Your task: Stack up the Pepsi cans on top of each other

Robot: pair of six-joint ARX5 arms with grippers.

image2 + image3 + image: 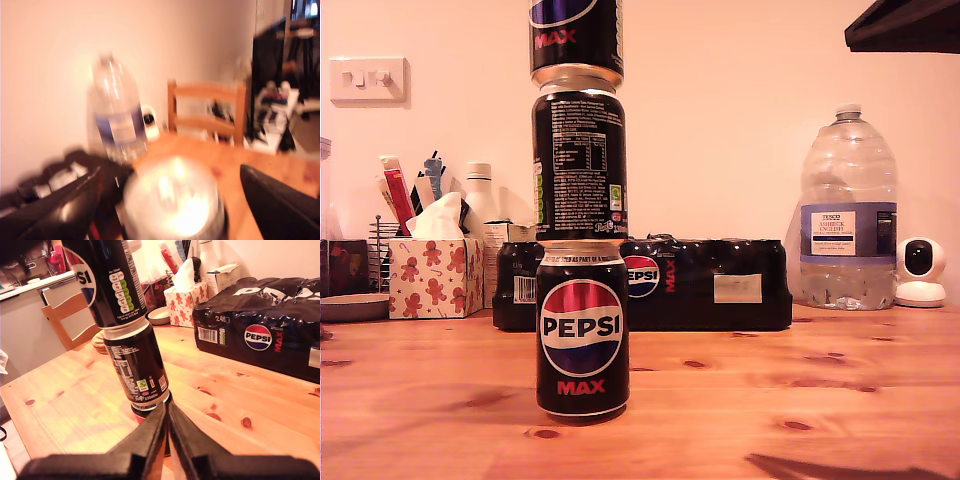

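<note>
Three Pepsi cans stand stacked on the wooden table [800,400]. The bottom can [582,330] shows its logo. The middle can [580,165] shows small print, and the top can [576,35] is cut off by the frame. My first gripper [171,172] is open, with the top can's blurred silver lid [172,200] between its black fingers [75,205] and a gap on each side. My second gripper [167,412] is shut on nothing, low at the stack's foot. It hides most of the bottom can [142,415] below the middle can [135,365].
Behind the stack lies a black shrink-wrapped Pepsi Max multipack [710,285]. At the exterior view's right stand a large water bottle [847,215] and a small white camera [920,272]. A tissue box [435,275] and a bowl [350,305] sit at its left. A dark arm part [905,25] hangs top right.
</note>
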